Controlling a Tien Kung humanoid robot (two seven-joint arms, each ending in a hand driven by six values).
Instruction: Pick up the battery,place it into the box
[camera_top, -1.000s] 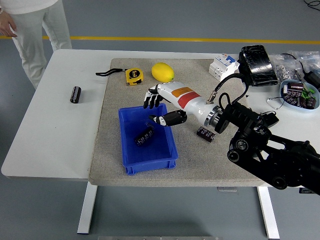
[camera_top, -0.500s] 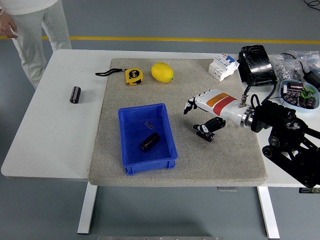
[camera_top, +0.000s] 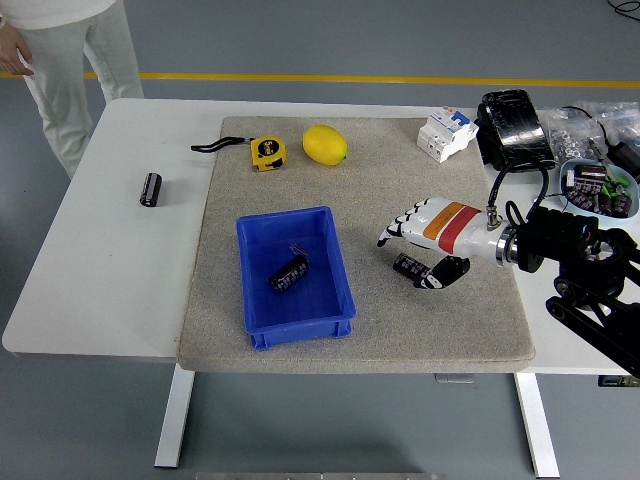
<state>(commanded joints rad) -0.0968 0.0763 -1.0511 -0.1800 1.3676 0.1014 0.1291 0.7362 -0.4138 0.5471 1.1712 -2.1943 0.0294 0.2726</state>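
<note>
1 battery (camera_top: 288, 274) lies in the box (camera_top: 262, 315); another battery (camera_top: 409, 266) lies right of it, beside the right hand (camera_top: 425, 240).

No print seems legible anywhere at this resolution.

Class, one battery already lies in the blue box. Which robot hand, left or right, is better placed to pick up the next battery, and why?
The right robot hand. It hangs directly over the battery on the grey mat, fingers relaxed and empty, with the blue box beside it. No left arm is in view.
</note>
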